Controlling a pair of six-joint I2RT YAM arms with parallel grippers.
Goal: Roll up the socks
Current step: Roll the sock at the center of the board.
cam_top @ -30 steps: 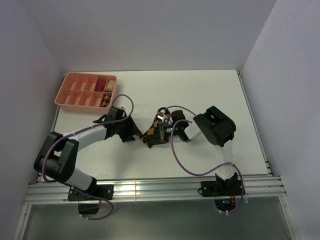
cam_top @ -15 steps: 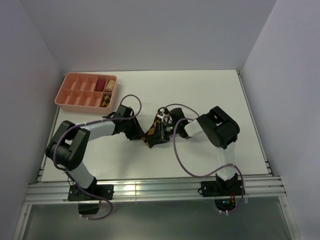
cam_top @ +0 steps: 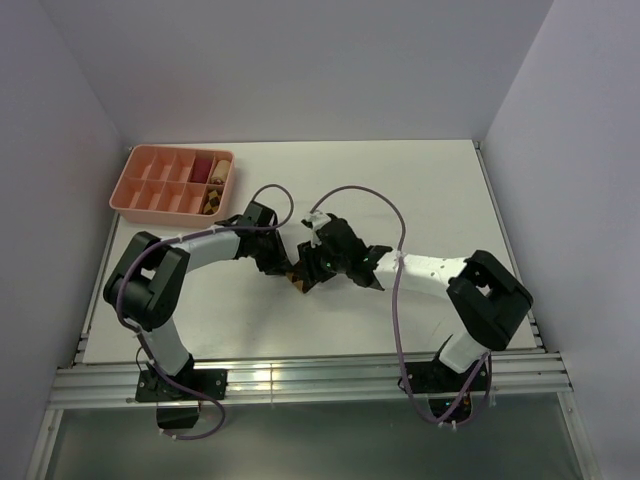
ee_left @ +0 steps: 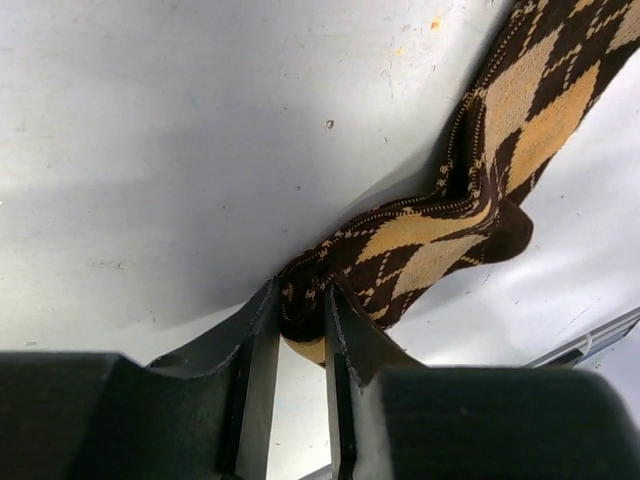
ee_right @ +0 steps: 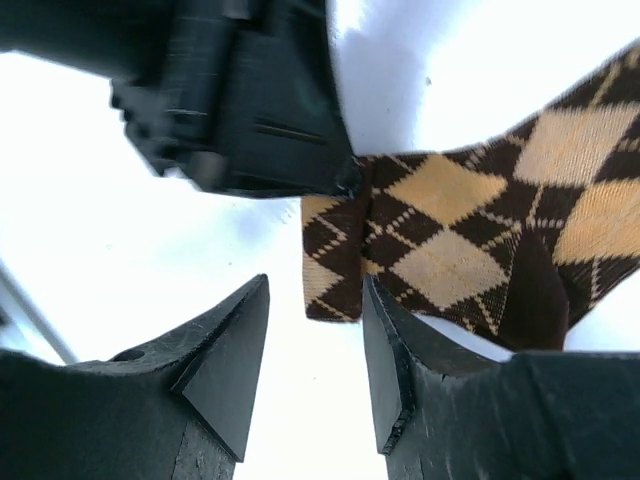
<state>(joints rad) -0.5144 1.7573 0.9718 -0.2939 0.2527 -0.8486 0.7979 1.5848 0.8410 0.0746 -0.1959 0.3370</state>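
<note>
The socks (cam_top: 297, 274) are dark brown with tan argyle diamonds and lie bunched on the white table between the two grippers. In the left wrist view the socks (ee_left: 480, 180) run up to the right, and my left gripper (ee_left: 297, 310) is shut on their lower end. My left gripper (cam_top: 283, 262) sits just left of the socks in the top view. My right gripper (ee_right: 315, 300) is open and empty, with the socks' end (ee_right: 440, 240) lying at its fingertips. My right gripper (cam_top: 312, 266) is just right of the socks in the top view.
A pink divided tray (cam_top: 180, 148) stands at the back left and holds a reddish roll (cam_top: 203, 168), a beige roll (cam_top: 222, 167) and an argyle roll (cam_top: 212, 201). White walls close in the table on three sides.
My left gripper has moved right to the socks and shut on their end. My right arm has lifted and turned its gripper, and the socks still lie between the grippers.
</note>
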